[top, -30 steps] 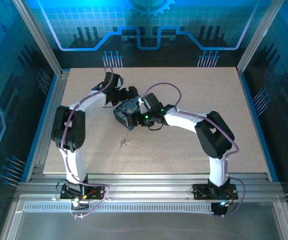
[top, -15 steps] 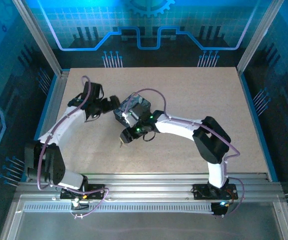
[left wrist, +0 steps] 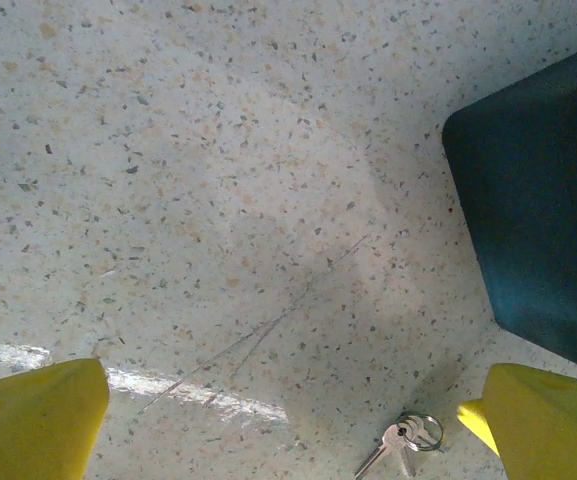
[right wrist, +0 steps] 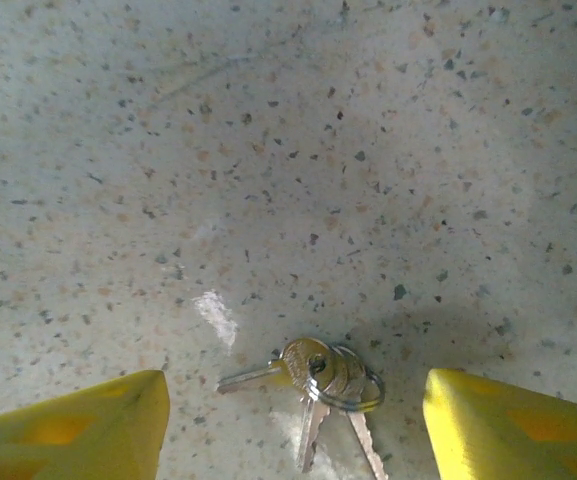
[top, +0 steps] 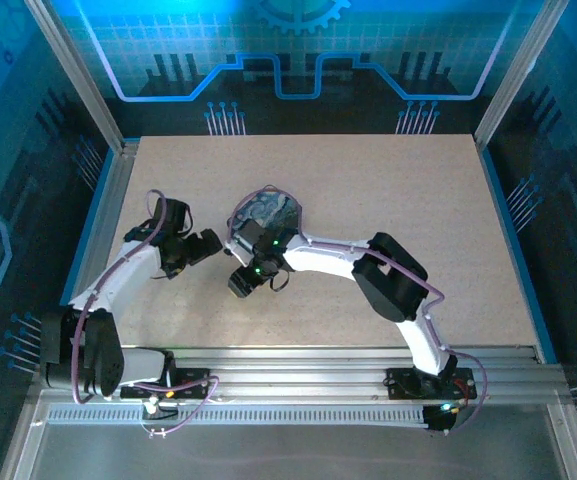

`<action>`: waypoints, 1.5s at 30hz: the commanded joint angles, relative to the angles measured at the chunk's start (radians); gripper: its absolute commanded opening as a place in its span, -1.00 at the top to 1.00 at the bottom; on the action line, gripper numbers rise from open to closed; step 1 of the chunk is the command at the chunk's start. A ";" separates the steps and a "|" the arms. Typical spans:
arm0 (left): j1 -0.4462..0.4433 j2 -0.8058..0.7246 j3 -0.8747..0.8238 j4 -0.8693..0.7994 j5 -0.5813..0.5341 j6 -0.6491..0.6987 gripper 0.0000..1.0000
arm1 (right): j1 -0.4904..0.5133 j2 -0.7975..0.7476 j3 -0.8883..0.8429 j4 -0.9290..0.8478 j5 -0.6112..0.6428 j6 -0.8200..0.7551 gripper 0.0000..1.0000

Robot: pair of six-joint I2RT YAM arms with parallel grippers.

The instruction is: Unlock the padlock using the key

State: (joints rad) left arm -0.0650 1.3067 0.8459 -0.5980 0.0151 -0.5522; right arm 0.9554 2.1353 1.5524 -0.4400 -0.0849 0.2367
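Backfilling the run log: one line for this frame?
right claw: open, over keys | keys: flat on table, ungrasped | left claw: open, empty, dark box nearby

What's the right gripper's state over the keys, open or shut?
Open: the right gripper has its yellow fingers wide apart, the keys lying loose on the table between them.

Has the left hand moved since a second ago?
Yes. The left hand has drawn back from the dark blue box toward the near-left corner of the table, and now hangs open.
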 commanded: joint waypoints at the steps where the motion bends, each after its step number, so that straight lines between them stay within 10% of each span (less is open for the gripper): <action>1: 0.016 -0.023 -0.010 -0.010 0.009 -0.017 -0.94 | 0.008 0.036 0.026 -0.046 0.022 -0.038 -0.32; 22: -0.008 -0.099 -0.050 -0.011 0.036 -0.024 -0.87 | -0.088 -0.063 -0.199 0.090 -0.043 0.099 0.91; 34: -0.210 -0.015 -0.103 0.171 0.295 -0.097 -0.72 | -0.274 -0.223 -0.483 0.401 -0.312 0.442 0.95; 45: -0.190 -0.016 -0.104 0.157 0.249 -0.144 -0.66 | -0.223 -0.259 -0.372 0.203 -0.170 0.247 0.55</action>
State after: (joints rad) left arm -0.2714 1.3201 0.7361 -0.4145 0.2787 -0.6731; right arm 0.6884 1.9148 1.1187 -0.1539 -0.3290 0.5785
